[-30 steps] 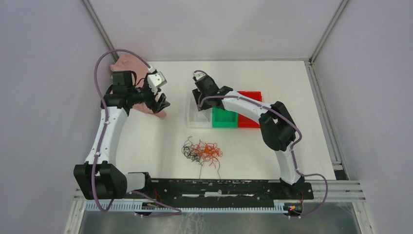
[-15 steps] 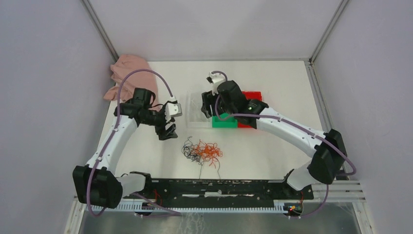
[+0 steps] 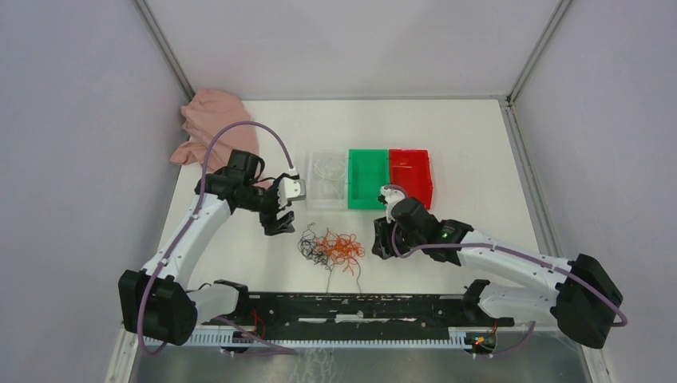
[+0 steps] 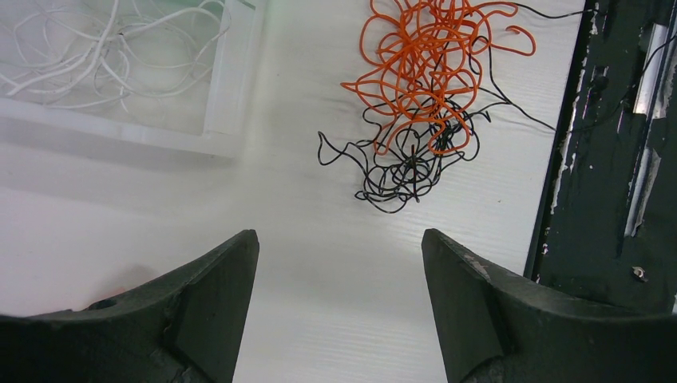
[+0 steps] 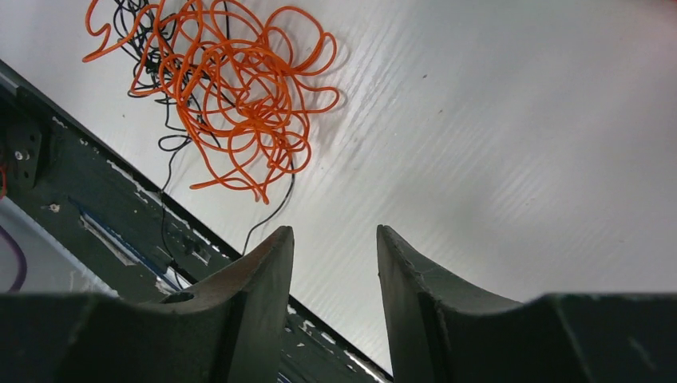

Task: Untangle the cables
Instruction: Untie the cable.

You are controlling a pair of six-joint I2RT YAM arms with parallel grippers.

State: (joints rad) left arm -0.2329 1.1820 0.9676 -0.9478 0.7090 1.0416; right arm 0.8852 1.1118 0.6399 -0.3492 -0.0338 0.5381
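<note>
From above, the cables (image 3: 331,249) lie tangled on the counter (image 3: 479,128) near its front edge, between my left gripper (image 3: 277,219) and my right gripper (image 3: 382,244), touching neither. My left wrist camera shows that gripper spread wide and empty, with the tangle ahead, near the clear bin (image 4: 231,88). My right wrist camera shows narrower jaws, parted, holding nothing.

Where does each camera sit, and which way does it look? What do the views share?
Top external: above and behind, looking down at the white table; left arm and right arm show.
Left wrist: on that arm, facing down at the tangle of thin orange and black wires; open left claw shows.
Right wrist: likewise, opposite side; open right claw shows.
Shared: all see the tangle.
</note>
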